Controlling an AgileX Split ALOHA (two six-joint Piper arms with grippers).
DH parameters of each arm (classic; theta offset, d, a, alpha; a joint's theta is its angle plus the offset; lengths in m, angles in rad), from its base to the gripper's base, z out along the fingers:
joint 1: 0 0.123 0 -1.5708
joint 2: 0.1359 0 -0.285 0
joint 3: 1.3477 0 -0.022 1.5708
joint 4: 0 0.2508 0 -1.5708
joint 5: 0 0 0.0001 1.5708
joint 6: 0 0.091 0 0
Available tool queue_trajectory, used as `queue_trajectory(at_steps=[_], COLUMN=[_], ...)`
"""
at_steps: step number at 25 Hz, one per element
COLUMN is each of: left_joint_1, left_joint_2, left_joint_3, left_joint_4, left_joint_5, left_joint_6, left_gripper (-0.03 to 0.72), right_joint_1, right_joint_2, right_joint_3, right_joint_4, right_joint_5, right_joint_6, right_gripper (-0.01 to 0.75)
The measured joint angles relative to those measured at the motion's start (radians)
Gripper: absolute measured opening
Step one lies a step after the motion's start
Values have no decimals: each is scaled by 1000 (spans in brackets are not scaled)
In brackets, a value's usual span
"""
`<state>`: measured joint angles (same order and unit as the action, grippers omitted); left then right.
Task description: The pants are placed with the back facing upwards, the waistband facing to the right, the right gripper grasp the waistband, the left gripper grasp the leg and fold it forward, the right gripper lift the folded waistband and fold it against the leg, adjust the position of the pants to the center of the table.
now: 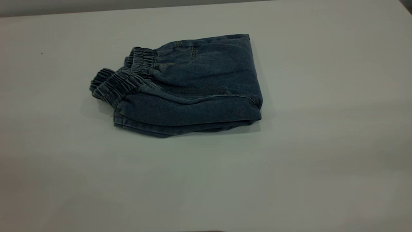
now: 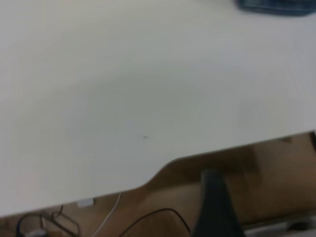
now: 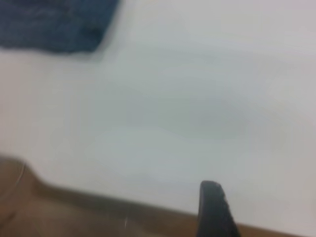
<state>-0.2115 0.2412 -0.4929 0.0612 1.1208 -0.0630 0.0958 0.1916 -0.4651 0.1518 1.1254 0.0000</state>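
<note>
the pants [image 1: 193, 87] are lying folded into a compact bundle on the desk [image 1: 322, 161], sitting a bit toward the far side & slightly left of middle in the exterior view. the elastic waistband [image 1: 128, 79] is bunching at the bundle's left end, w/ the folded edge at the right. the printed leg isn't showing anywhere, prob tucked under.

neither arm is appearing in the exterior view. the left gripper [image 2: 216, 207] is showing only one dark finger in its wrist view, hanging off past the desk edge, well apart from the pants [image 2: 276, 6]. the right gripper [image 3: 213, 210] is likewise showing a single finger by the desk edge, pants [image 3: 54, 24] far off. can't tell for either gripper if it's wide or narrow; nothing is being held afaict.

judging by the layout, folding looks done & only centering is left, if anything.

risks: a nudge on the top layer only could be sliding it off the lower one & undoing the fold; the springy waistband could be snagging on a finger & dragging the stack open. pushing low at the folded right edge looks safer.

room: lots of bare desk on all sides of the bundle, esp. near side & right. no clutter in the way, edges well apart from the pants.
</note>
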Motion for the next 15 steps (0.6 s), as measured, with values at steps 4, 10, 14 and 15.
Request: queue_trajectory(at_steps=[4,10,14,15], left_joint_1=[114,216,233,233], left_joint_2=[0,-1,-49,-75], left_joint_3=[0,0,0,0], left_joint_4=[0,0,0,0], left_joint_5=[0,0,-1,-1], left_joint_6=[0,0,0,0], left_gripper=[443,443,443,443], right_joint_1=[-29,-29,-29,-29], right_joint_2=[-115,-200,-203,-203], right_joint_3=[0,0,0,0], right_joint_4=[0,2,2,2], right_joint_5=[1,4,5,5], right_joint_6=[0,0,0,0], right_gripper=[373,373,373,373])
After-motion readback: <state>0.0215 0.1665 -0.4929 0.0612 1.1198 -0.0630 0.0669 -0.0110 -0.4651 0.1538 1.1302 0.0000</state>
